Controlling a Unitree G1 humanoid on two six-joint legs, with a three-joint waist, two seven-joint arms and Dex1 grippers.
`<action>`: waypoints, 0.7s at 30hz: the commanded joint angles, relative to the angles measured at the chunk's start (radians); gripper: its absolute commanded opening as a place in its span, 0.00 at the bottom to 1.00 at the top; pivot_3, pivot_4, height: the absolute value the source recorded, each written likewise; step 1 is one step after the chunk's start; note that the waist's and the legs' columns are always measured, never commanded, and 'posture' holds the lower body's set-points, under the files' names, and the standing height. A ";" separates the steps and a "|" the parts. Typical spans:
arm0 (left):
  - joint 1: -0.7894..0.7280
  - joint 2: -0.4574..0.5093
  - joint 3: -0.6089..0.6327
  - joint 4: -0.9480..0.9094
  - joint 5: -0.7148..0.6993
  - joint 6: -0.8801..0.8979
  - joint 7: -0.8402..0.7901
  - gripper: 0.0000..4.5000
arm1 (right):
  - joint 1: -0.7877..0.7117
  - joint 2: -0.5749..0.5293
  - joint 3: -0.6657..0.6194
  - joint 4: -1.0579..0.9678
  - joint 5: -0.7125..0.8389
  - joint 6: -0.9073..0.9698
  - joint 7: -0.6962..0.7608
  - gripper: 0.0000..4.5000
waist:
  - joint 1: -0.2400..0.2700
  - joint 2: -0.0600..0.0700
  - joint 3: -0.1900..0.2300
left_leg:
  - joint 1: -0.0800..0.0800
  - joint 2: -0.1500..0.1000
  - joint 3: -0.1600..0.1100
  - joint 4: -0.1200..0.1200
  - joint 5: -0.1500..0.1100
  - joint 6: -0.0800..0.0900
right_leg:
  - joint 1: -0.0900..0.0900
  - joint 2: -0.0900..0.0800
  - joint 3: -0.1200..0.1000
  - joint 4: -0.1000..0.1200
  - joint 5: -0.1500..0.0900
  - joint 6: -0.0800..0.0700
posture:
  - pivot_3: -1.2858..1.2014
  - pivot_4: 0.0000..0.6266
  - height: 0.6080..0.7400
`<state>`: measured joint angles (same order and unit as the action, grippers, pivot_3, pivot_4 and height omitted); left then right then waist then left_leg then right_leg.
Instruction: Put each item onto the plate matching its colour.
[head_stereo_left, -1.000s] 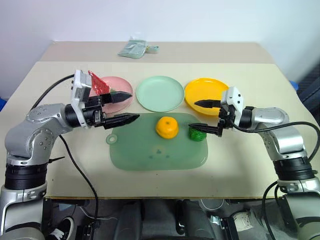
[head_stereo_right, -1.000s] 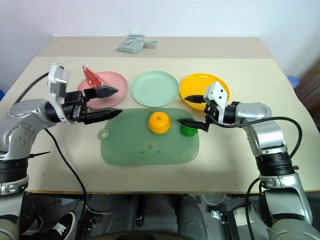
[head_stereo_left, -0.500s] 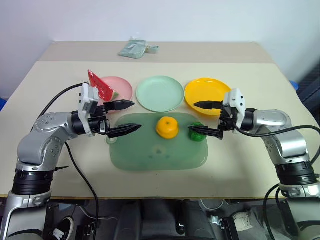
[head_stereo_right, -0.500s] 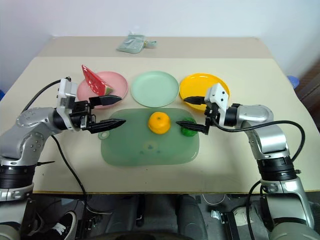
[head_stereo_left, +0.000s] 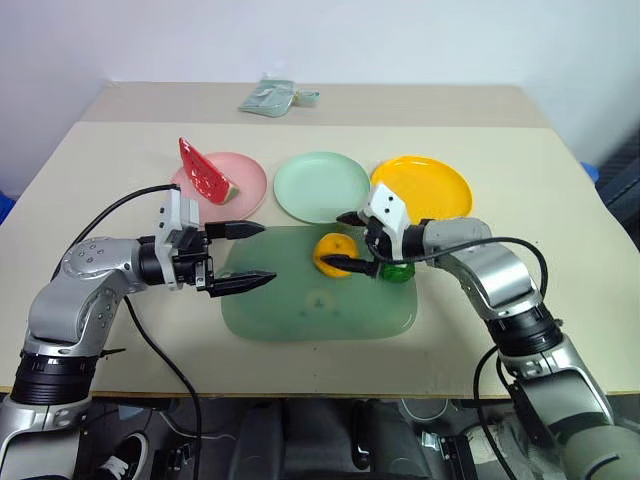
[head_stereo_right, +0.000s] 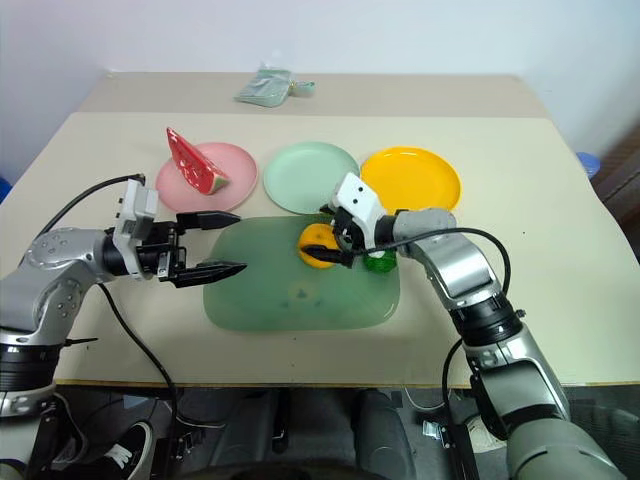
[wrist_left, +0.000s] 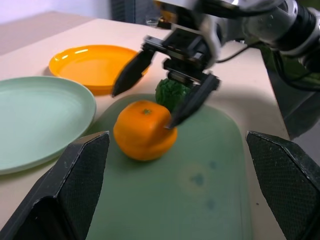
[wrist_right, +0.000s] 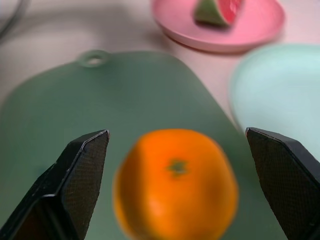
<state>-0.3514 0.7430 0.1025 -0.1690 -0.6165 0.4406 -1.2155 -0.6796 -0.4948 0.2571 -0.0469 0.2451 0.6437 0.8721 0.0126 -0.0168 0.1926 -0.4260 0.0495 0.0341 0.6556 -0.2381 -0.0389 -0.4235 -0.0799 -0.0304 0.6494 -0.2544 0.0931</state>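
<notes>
Beige table (head_stereo_left: 500, 330) carries everything you need to check. Largest is the green mat (head_stereo_left: 300, 310), lying at the near middle; on its far edge sit the orange fruit (head_stereo_left: 334, 252) and, just beside it on the right, the dark-green lump (head_stereo_left: 398, 269). Beyond the mat you have three plates in a row: the pink plate (head_stereo_left: 245, 175) holds the watermelon wedge (head_stereo_left: 201, 173) standing on its rind, while the mint plate (head_stereo_left: 320, 187) and the orange plate (head_stereo_left: 425, 183) hold nothing. Your right gripper (head_stereo_left: 350, 240) has its fingers spread apart on either side of the orange fruit; the left wrist view shows one fingertip right at the fruit's side. Your left gripper (head_stereo_left: 257, 254) hangs spread wide at the mat's left edge, holding nothing.
</notes>
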 joint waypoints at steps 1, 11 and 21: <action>0.008 0.003 0.012 -0.035 -0.008 -0.011 0.004 0.99 | -0.016 -0.004 0.004 -0.013 0.005 0.049 0.010 1.00 | -0.002 0.000 0.000 | 0.000 0.000 0.000 0.000 0.000 0.000 | 0.000 0.000 0.000 0.000 0.000 0.000 | 0.52 0.24 1.00; 0.028 -0.017 0.012 -0.017 0.005 -0.055 0.010 1.00 | -0.029 0.006 0.051 0.025 -0.007 0.095 0.057 0.81 | -0.004 0.000 0.000 | 0.000 0.000 0.000 0.000 0.000 0.000 | 0.000 0.000 0.000 0.000 0.000 0.000 | 0.52 0.24 1.00; 0.026 -0.040 0.041 0.007 -0.021 -0.082 0.023 1.00 | -0.178 0.113 -0.267 0.161 0.107 0.027 -0.103 0.72 | -0.003 0.000 0.000 | 0.000 0.000 0.000 -0.001 0.000 0.000 | -0.001 0.000 0.000 0.000 0.000 0.000 | 0.52 0.24 1.00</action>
<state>-0.3144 0.7067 0.1102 -0.1546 -0.6206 0.3773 -1.1967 -0.8297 -0.3767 0.0617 0.0801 0.3397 0.7122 0.8067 0.0093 -0.0164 0.1929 -0.4260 0.0497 0.0344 0.6548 -0.2383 -0.0385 -0.4241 -0.0796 -0.0303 0.6493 -0.2543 0.0931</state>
